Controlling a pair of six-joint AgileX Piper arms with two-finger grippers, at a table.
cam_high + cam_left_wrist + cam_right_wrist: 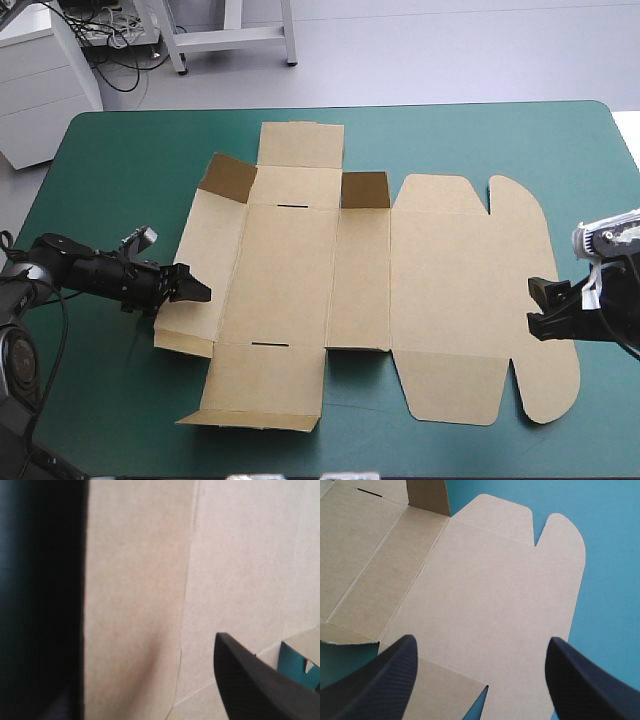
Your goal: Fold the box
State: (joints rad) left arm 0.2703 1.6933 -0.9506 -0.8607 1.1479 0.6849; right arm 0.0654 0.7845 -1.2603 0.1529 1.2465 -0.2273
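At mid-left, the left gripper [197, 290] reached over the box [450, 270] edge, jaws apart; the right gripper [536, 308], mid-right, likewise spread.

Teal-green table cover [450, 140]

A robotics lab, it seems: the left gripper [203, 291] on its black arm [95, 272] reaches over a teal-green desk [450, 140]. Along the frame's top are grey floor [450, 50], a white cabinet [40, 85] (upper left), loose cables [118, 62] and metal frame legs [232, 40].
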